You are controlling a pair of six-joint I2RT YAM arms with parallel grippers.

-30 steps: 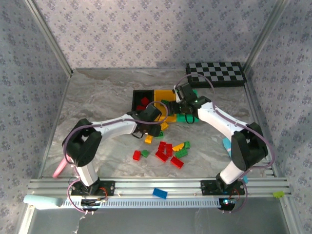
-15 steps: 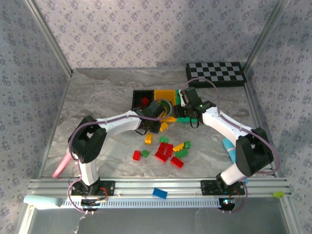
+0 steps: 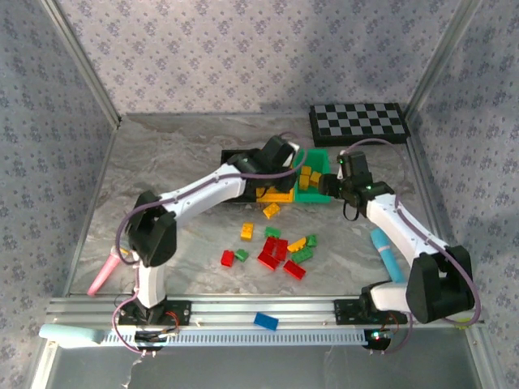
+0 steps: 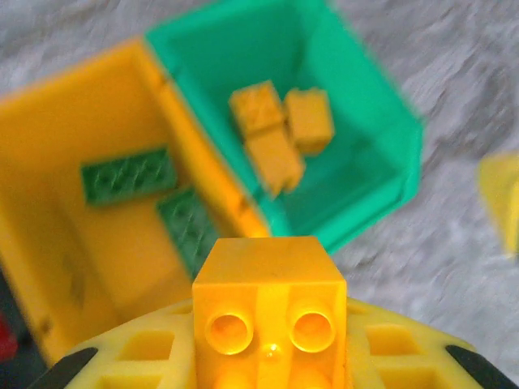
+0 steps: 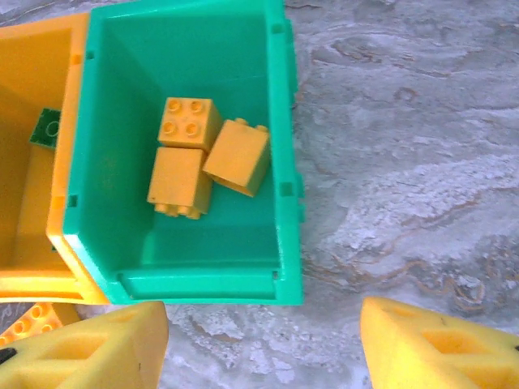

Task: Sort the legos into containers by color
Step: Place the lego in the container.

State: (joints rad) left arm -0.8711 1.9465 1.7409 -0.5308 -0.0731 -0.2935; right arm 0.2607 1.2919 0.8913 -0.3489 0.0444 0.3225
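My left gripper (image 3: 280, 156) hangs over the joined containers, shut on a yellow lego (image 4: 268, 296), studs toward the camera. Under it, the yellow-orange bin (image 4: 49, 146) holds two green bricks (image 4: 130, 174). The green bin (image 4: 365, 105) holds three yellow bricks (image 5: 190, 121). The left arm partly covers the black bin (image 3: 233, 157). My right gripper (image 5: 263, 348) is open and empty just off the green bin's near right corner (image 5: 284, 162). Several loose red, green and yellow legos (image 3: 276, 251) lie mid-table, with one yellow brick (image 3: 271, 211) closer to the bins.
A black-and-white checkerboard (image 3: 359, 121) lies at the back right. A blue brick (image 3: 265, 321) rests on the front rail. A pink object (image 3: 103, 275) lies at the left edge and a light-blue one (image 3: 383, 251) at the right, under the right arm.
My left gripper shut on a yellow lego near the bins' front and carried it up and back over the bins. My right gripper drew back to the right, off the green bin.
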